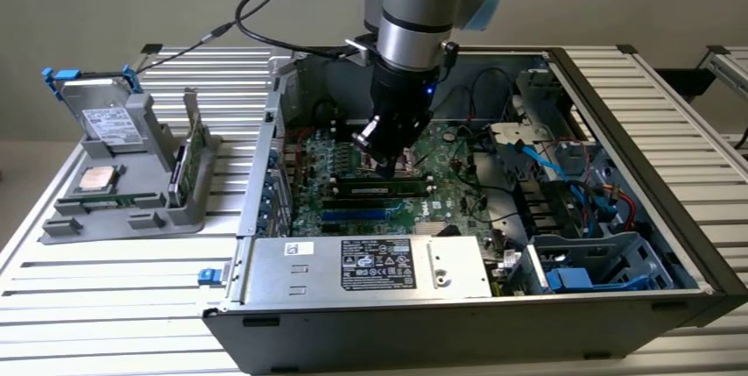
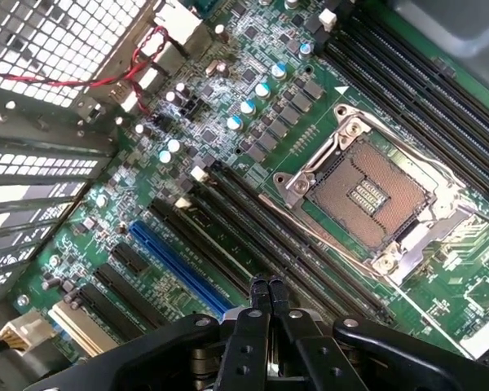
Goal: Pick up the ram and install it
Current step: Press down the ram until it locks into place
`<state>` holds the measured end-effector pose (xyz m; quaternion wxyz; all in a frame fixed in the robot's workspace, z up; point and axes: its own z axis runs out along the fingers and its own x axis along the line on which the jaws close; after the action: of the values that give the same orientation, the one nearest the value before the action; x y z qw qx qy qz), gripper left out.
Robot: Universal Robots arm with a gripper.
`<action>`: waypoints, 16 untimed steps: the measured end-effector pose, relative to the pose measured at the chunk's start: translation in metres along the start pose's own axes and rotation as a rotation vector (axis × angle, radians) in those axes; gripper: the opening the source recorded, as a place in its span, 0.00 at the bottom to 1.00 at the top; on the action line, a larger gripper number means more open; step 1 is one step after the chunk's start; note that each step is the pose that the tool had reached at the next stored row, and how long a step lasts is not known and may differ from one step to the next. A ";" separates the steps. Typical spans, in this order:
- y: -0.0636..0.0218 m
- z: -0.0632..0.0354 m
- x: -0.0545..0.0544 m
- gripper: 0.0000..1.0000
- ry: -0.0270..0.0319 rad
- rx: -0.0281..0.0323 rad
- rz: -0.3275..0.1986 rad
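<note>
Slatted metal surface (image 1: 117,306) is carrying an open computer case (image 1: 654,131) and, at nine o'clock of it, a grey holder (image 1: 117,209). Inside the case, the jaws (image 1: 384,164) are hovering pressed together, gripping nothing, while the ram (image 1: 380,188) is standing just at six o'clock of them, long axis running three-to-nine, apparently sitting in a motherboard (image 2: 187,122) slot.

ram (image 1: 380,189) is standing on its long edge in a slot on the motherboard (image 1: 458,159), probably seated: long narrow stick, dark chips, green edge showing.
</note>
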<state>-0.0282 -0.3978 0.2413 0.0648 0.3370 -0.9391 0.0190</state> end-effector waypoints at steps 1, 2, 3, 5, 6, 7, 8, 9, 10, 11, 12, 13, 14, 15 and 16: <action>0.0000 0.0000 0.000 0.10 0.0003 0.0006 0.011; 0.0000 0.0001 0.000 0.10 0.0005 0.0010 0.023; 0.0000 0.0001 0.000 0.10 0.0005 0.0012 0.034; 0.0000 0.0002 0.000 0.10 -0.0001 0.0012 0.057; 0.0000 0.0003 0.000 0.10 -0.0006 0.0009 0.069; 0.0000 0.0005 0.000 0.10 -0.0011 0.0005 0.081; 0.0000 0.0006 0.000 0.10 -0.0016 0.0000 0.094; 0.0000 0.0007 0.000 0.10 -0.0021 -0.0005 0.106; 0.0000 0.0007 0.000 0.10 -0.0024 -0.0008 0.118; 0.0000 0.0008 0.000 0.10 -0.0028 -0.0013 0.131; 0.0000 0.0009 0.000 0.10 -0.0033 -0.0018 0.143; 0.0000 0.0010 0.000 0.10 -0.0036 -0.0022 0.155; 0.0000 0.0011 0.000 0.10 -0.0041 -0.0026 0.168; 0.0000 0.0012 0.000 0.10 -0.0045 -0.0031 0.180; 0.0000 0.0013 0.000 0.10 -0.0050 -0.0035 0.193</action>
<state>-0.0282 -0.3978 0.2400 0.0609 0.2447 -0.9674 0.0227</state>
